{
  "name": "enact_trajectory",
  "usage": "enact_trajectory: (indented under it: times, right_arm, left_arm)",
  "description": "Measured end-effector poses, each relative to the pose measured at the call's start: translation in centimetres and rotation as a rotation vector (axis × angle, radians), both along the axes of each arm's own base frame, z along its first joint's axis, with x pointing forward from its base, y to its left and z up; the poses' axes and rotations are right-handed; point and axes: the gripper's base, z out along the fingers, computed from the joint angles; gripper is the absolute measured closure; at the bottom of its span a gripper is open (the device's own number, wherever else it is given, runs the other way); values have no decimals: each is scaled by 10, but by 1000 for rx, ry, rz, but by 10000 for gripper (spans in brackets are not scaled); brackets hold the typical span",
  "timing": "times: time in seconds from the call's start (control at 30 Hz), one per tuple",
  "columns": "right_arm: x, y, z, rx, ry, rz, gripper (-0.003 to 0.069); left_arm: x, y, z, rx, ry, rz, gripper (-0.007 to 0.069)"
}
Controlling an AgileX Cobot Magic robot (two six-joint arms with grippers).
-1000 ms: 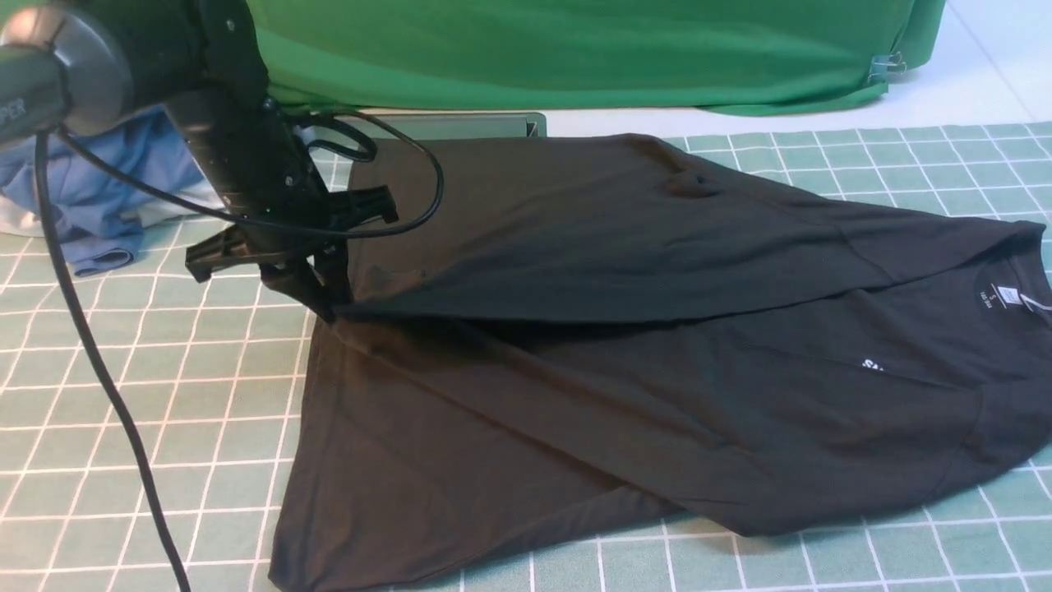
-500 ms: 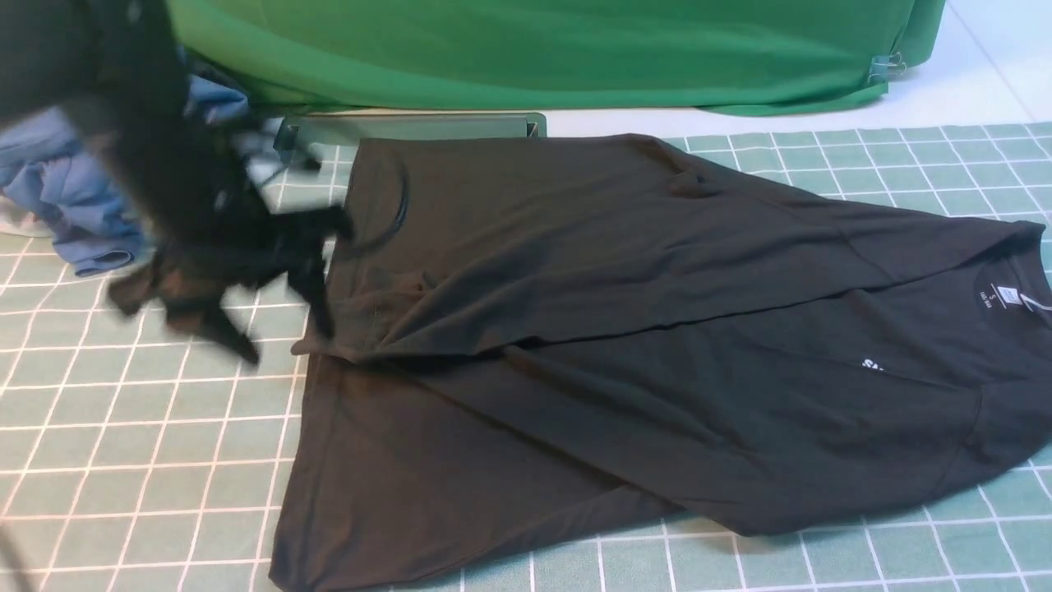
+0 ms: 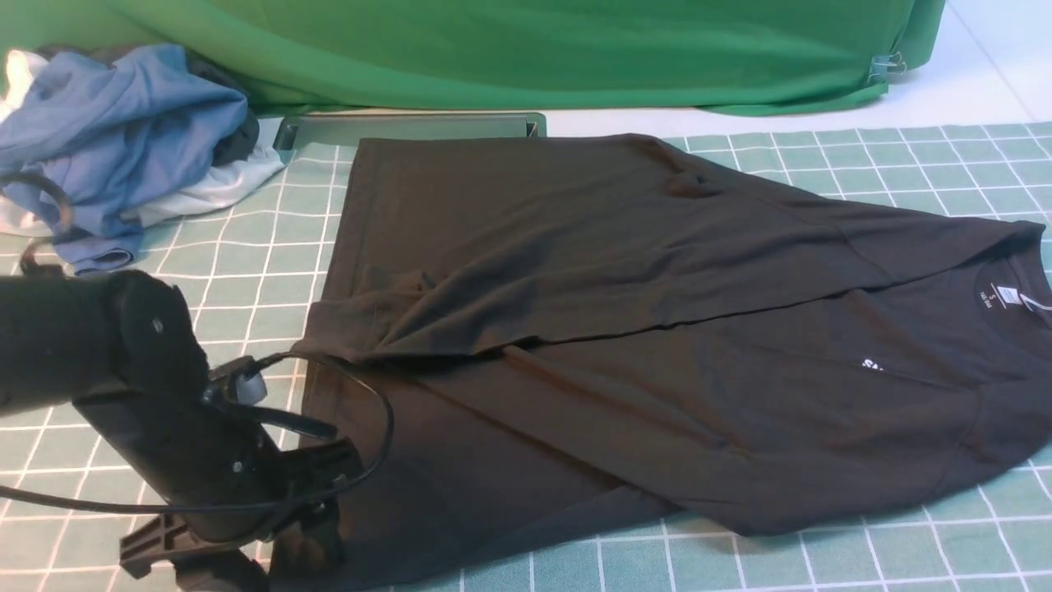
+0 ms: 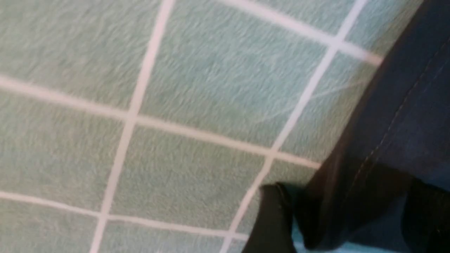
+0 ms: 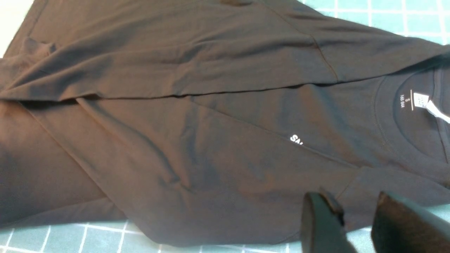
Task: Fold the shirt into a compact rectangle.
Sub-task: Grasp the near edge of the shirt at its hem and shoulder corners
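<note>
The black shirt lies spread across the checked mat, its far side folded over toward the middle. Its neck label and a bit of white print show at the right. My left gripper is low at the shirt's near left corner. In the left wrist view it stands open, with the stitched hem lying between the wide-apart fingers. My right gripper hangs open and empty over the shirt's shoulder by the near edge. The right arm is out of the front view.
A heap of blue and white garments sits at the back left. A big green cloth hangs along the back, with a grey flat board below it. The green checked mat covers the table.
My left gripper opened and let go of the folded edge at the far left. It swung toward me to the shirt's near left corner. The released flap now lies flat.
</note>
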Motion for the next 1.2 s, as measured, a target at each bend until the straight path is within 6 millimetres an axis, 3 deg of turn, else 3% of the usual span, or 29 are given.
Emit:
enact_trajectory:
  times: [0.17,0.27,0.33,0.37,0.47,0.57,0.67,0.77,1.0,1.2]
  right_arm:
    - [0,0,0,-1,-1,0,419]
    - [0,0,0,-1,0,0,419]
    - [0,0,0,-2,0,1,419]
    - [0,0,0,-2,0,1,419]
    - [0,0,0,-7,-1,6,419]
    - [3,0,-2,-38,9,38,419]
    - [12,5,-10,-57,58,91,417]
    - [27,22,-25,-78,152,215,373]
    - [50,86,-72,-259,347,553,155]
    - [67,122,-126,-577,489,642,111]
  left_arm:
    - [1,-2,0,7,-28,-2,183]
    - [1,-1,-1,12,-28,-6,225]
    - [0,0,-1,22,-27,-24,316]
    - [0,0,-1,23,-29,-29,326]
    - [2,0,-1,25,-50,-115,529]
    - [4,-1,0,22,-40,-178,594]
    - [7,-1,6,37,-23,-236,604]
    - [12,0,13,58,-26,-262,604]
    - [20,1,20,89,-61,-274,605]
    - [21,2,20,106,-76,-265,605]
